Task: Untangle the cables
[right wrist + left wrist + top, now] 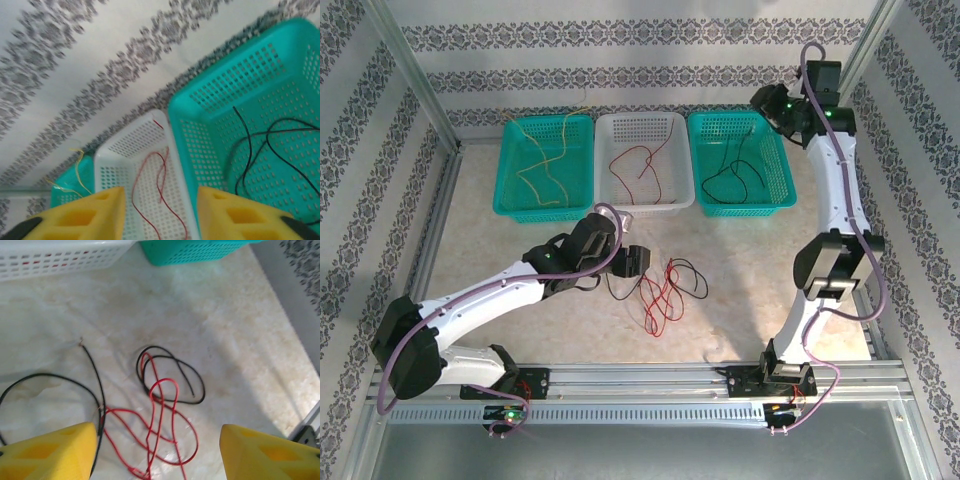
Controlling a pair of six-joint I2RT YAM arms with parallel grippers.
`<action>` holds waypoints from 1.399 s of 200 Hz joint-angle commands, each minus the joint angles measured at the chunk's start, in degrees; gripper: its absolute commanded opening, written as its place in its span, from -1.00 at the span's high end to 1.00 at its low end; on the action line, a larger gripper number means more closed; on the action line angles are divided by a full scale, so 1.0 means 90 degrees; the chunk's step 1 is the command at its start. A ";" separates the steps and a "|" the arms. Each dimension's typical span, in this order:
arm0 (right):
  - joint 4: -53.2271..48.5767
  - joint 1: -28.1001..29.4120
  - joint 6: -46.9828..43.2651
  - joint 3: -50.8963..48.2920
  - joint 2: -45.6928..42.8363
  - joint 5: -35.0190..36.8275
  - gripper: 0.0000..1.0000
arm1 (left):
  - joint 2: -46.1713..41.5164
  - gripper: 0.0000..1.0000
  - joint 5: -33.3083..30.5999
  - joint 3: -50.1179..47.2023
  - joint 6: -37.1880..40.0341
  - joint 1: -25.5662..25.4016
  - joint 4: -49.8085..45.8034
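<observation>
A tangle of cables lies on the table: a looped red cable [660, 296] [161, 426] crossed with a black cable [691, 274] [172, 376], and another black cable [95, 385] trailing left. My left gripper [638, 262] [157, 455] hovers well above the tangle's left side. It is open, its yellow fingers [50, 452] stand wide apart, and the red loops lie on the table between them. My right gripper [767, 100] [160, 215] is open and holds nothing. It hangs high over the back of the right teal basket [786, 170] [200, 130].
Three baskets line the back wall. The left teal basket [504, 170] holds a yellow cable [542, 165], the white basket [604, 165] [107, 155] a red cable [638, 160] [160, 185], and the right teal one a black cable [732, 172] [250, 150]. Frame rails border the table.
</observation>
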 commanded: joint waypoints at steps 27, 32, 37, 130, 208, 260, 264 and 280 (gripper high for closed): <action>-0.0180 0.0664 -0.0510 -0.1533 -0.1378 0.0288 0.02 | -0.0012 -0.28 0.0166 0.0090 -0.0145 0.0420 -0.0506; -0.0120 0.0779 -0.0543 -0.1855 -0.1610 0.0376 0.02 | 0.0020 -0.25 0.0265 0.0048 -0.0231 0.0488 -0.0447; -0.0042 0.0903 -0.0566 -0.2189 -0.1861 0.0457 0.01 | 0.0044 -0.23 0.0368 0.0022 -0.0310 0.0554 -0.0363; 0.0779 0.3979 -0.0226 -0.7401 -0.4519 0.1566 0.01 | -0.0118 0.01 0.1040 -0.0065 -0.0839 0.0933 0.0118; 0.1519 0.4586 -0.0001 -0.8297 -0.3657 0.1540 0.07 | -0.0169 0.10 0.1193 -0.0301 -0.1147 0.0958 0.0329; 0.1693 0.4403 -0.0208 -0.7930 -0.2818 0.1615 0.19 | -0.0532 0.11 0.1194 -0.0542 -0.1114 0.0959 0.0195; 0.1707 0.4390 -0.0217 -0.7912 -0.2771 0.1609 0.20 | -0.0552 0.10 0.1194 -0.0539 -0.1107 0.0964 0.0186; 0.1737 0.4350 -0.0282 -0.7819 -0.2631 0.1549 0.21 | -0.0580 0.10 0.1219 -0.0548 -0.1099 0.0961 0.0191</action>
